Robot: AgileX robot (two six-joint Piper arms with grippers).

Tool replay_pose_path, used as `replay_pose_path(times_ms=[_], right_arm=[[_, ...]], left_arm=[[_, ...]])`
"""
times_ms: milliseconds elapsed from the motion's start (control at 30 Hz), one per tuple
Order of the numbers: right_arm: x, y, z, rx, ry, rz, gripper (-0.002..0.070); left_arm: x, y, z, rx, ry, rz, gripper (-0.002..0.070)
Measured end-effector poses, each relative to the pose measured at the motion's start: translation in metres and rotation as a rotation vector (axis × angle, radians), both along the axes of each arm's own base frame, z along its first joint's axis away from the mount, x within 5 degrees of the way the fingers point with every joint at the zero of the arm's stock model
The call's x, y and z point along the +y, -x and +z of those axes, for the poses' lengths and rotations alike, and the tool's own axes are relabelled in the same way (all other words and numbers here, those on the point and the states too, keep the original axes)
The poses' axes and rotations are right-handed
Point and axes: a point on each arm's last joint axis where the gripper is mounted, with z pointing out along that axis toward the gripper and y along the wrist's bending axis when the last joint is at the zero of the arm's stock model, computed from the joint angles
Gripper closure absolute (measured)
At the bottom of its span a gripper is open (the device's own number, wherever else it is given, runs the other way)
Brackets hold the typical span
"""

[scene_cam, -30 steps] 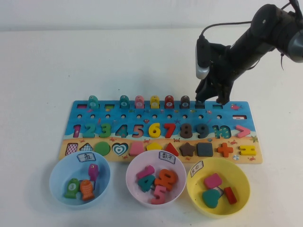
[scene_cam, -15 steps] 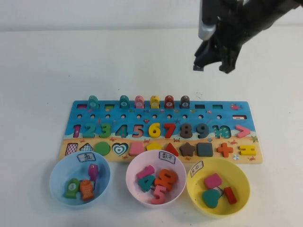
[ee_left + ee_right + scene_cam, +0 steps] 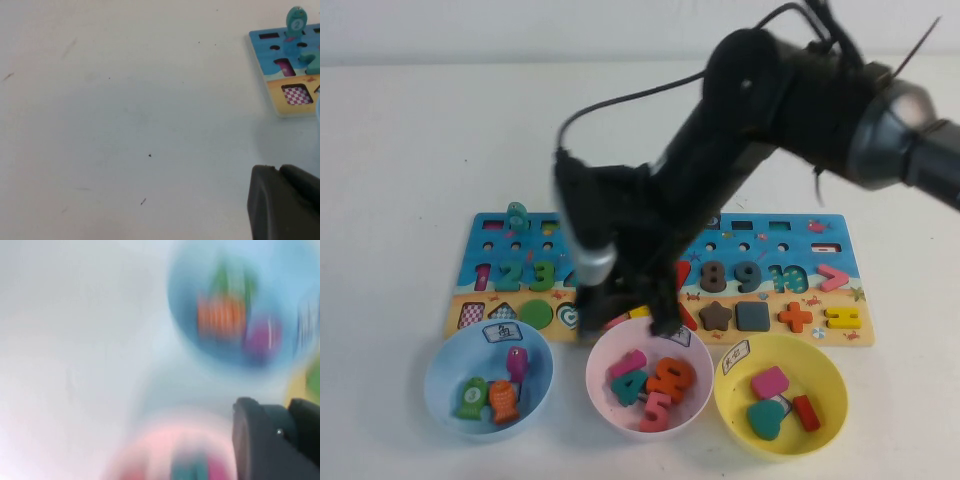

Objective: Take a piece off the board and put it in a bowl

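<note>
My right arm reaches across the blue board (image 3: 800,235). My right gripper (image 3: 625,322) hangs over the board's front edge, above the far rim of the pink bowl and just right of the light-blue bowl (image 3: 438,375). In the right wrist view its fingers (image 3: 260,440) stand close together and my right gripper (image 3: 289,407) sits near the blurred light-blue bowl (image 3: 180,280). The slate-blue fish piece is hidden between them. My left gripper (image 3: 280,169) is shut and empty over bare table beside the board's end (image 3: 280,85); it is out of the high view.
The light-blue bowl holds green, orange and pink fish. The pink bowl (image 3: 595,385) holds number pieces, the yellow bowl (image 3: 830,385) shape pieces. A teal fish (image 3: 517,215) stands at the board's far left. The arm hides the board's middle.
My right gripper rose from the board's far right slots, then swung left and toward me, to above the board's front edge between the light-blue and pink bowls.
</note>
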Motion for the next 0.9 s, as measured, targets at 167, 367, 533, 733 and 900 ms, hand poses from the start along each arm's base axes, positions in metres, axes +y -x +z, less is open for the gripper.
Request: replay_pose_path(times_ms=[167, 367, 533, 733, 900], right_arm=[[0.042, 0.021, 0.001, -0.005, -0.165, 0.013, 0.0584], [0.074, 0.023, -0.025, -0.028, -0.225, -0.045, 0.0584], [0.085, 0.02, -0.046, -0.025, -0.217, -0.068, 0.0573], [0.088, 0.017, -0.057, 0.001, -0.219, -0.103, 0.0313], [0.089, 0.019, -0.055, 0.027, -0.227, -0.109, 0.011]], left_arm=[[0.0, 0.0, 0.0, 0.0, 0.0, 0.0, 0.068], [0.0, 0.0, 0.0, 0.0, 0.0, 0.0, 0.068], [0.0, 0.0, 0.0, 0.0, 0.0, 0.0, 0.068], [0.0, 0.0, 0.0, 0.0, 0.0, 0.0, 0.068], [0.0, 0.0, 0.0, 0.0, 0.0, 0.0, 0.068]])
